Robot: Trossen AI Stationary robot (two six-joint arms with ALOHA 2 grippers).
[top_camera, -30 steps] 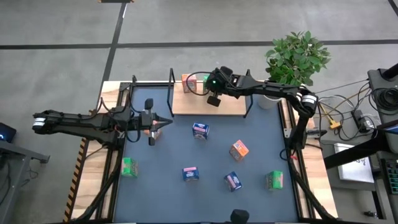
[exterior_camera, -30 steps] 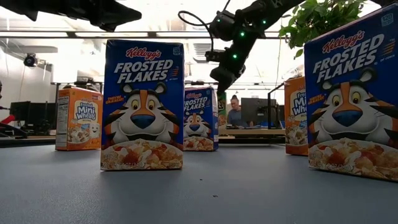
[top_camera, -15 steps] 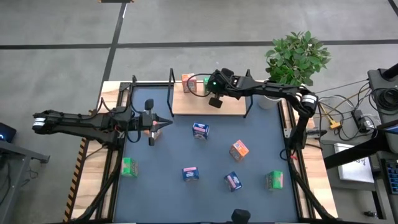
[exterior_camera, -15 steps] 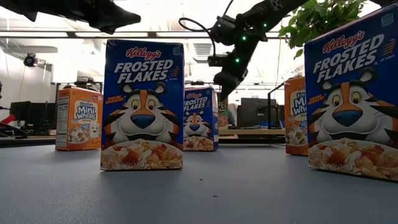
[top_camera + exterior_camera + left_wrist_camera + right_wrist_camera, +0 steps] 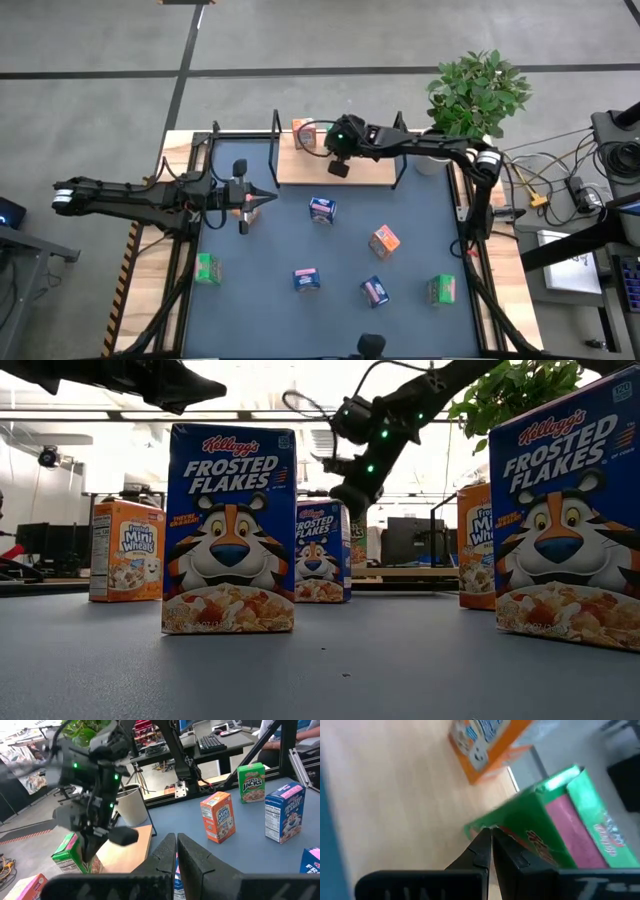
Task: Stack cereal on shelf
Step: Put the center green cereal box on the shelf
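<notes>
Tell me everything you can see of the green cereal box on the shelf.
The green cereal box is small cardboard, green with a pink panel and colourful lettering. It stands on the light-wood shelf at its back edge, near the middle, beside an orange box. The right tool, shut, points at its lower corner, very close; contact cannot be confirmed. In the high view the arm mostly hides it.

My matt black plastic fingers [image 5: 487,851] hover over the shelf's [image 5: 395,815] smooth pale wood; the green cereal box [image 5: 555,820] beside looks like glossy printed cardboard.
</notes>
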